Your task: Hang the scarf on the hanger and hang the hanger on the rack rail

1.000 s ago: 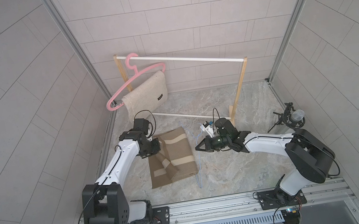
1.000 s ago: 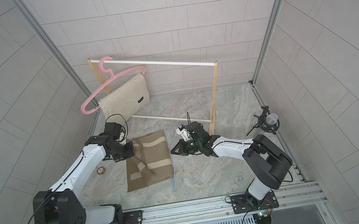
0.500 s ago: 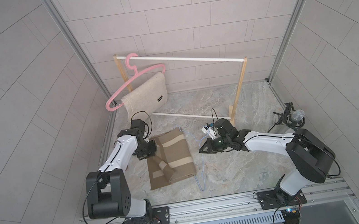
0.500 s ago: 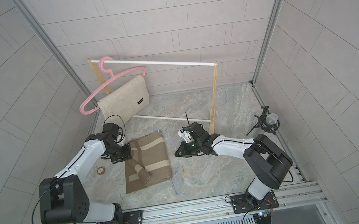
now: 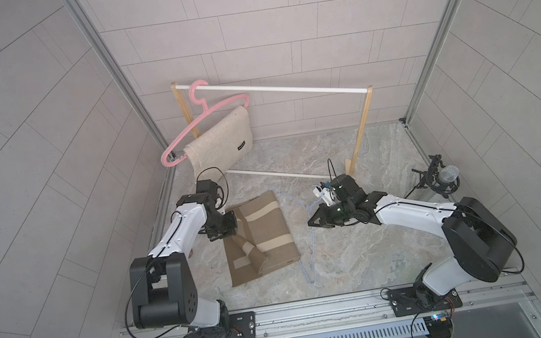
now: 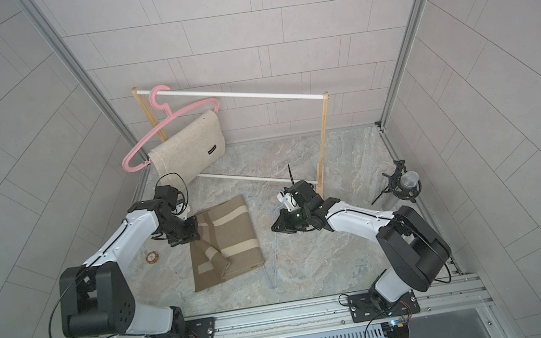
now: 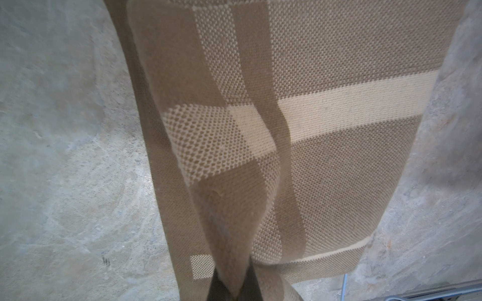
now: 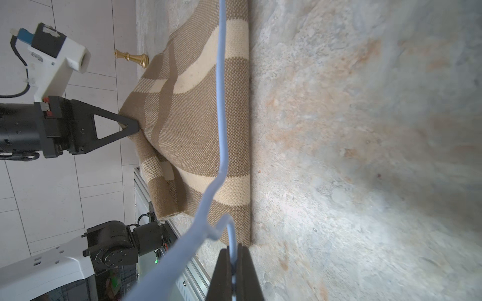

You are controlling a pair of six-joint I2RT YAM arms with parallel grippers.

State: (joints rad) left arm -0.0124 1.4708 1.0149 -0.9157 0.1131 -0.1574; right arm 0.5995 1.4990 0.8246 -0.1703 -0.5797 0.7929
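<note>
Near the tabletop's (image 5: 363,253) middle, from above I barely make out the thin blue hanger (image 5: 312,243) clamped in my right pincer (image 8: 234,271); left pincer (image 7: 234,289) grips the folded brown, cream-striped scarf (image 5: 260,236) by its edge.

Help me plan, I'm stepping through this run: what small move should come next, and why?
Probably raise the left hand a little: it pinches one edge of the scarf, which mostly lies flat, and the right hand, shut on the blue hanger beside it, needs a gap.

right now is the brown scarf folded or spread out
Folded: the scarf lies doubled on the floor, one edge pinched in the left claw.
</note>
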